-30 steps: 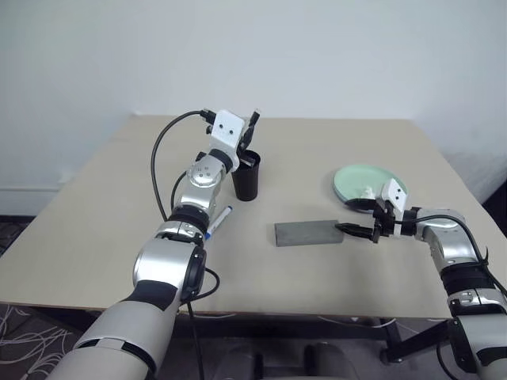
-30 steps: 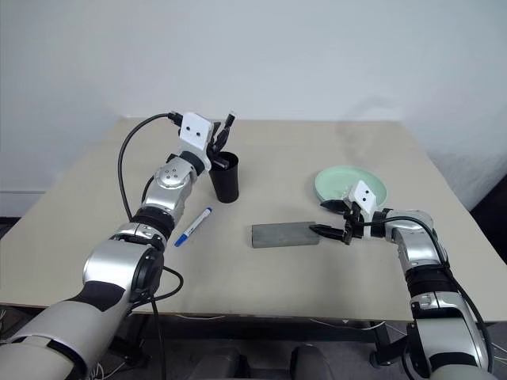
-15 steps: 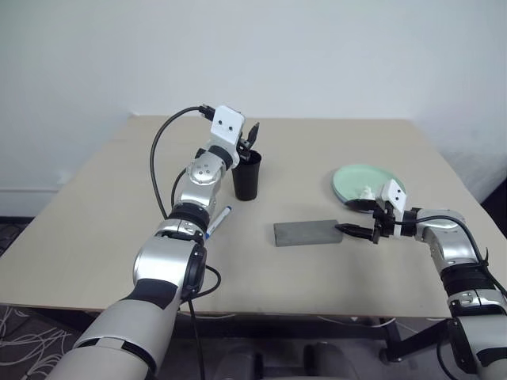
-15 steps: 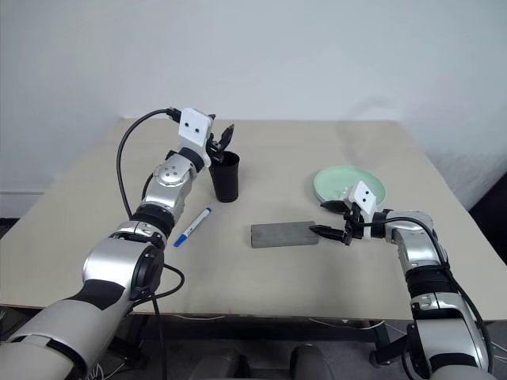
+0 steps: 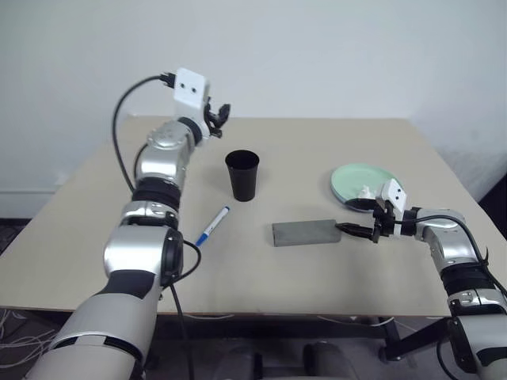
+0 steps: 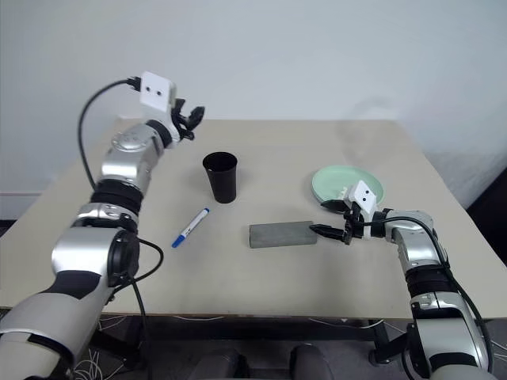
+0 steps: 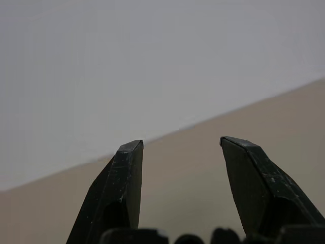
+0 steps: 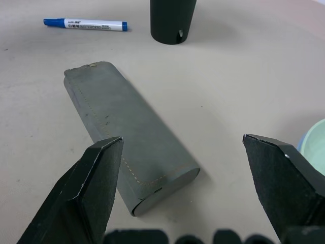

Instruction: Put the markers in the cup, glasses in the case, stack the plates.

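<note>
Matte beige table (image 5: 317,158), tapered black cup (image 5: 242,175)

Soft even light (faint shadows)

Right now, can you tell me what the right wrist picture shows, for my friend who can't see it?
The right gripper hangs open above a closed grey glasses case lying on a tan table. Beyond the case lie a blue-capped white marker and the base of a black cup.

Cup (image 8: 172,20) and pale green plate (image 8: 316,142) cut by the right wrist view's edges.
</note>
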